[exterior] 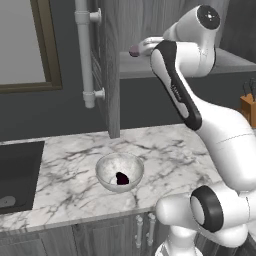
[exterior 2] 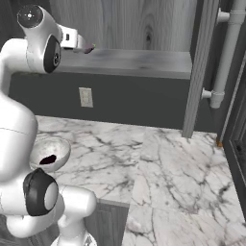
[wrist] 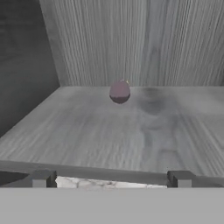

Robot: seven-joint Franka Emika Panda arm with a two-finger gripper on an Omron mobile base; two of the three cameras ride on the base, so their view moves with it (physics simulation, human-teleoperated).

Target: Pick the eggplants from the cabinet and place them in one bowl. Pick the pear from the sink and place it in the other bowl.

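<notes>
Gripper spread wide at the cabinet shelf edge, holding nothing, we see one eggplant resting near the shelf's back wall, another eggplant lying in the pale speckled bowl on the marble desk.

text: none legible | labels: none | brands: none | numbers: none

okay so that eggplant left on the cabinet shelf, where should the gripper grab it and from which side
Grip the eggplant across its rounded middle, coming straight in from the open front of the cabinet shelf. It sits alone, deep on the shelf by the back wall, and the open gripper already faces it, so a level approach looks best.
</notes>
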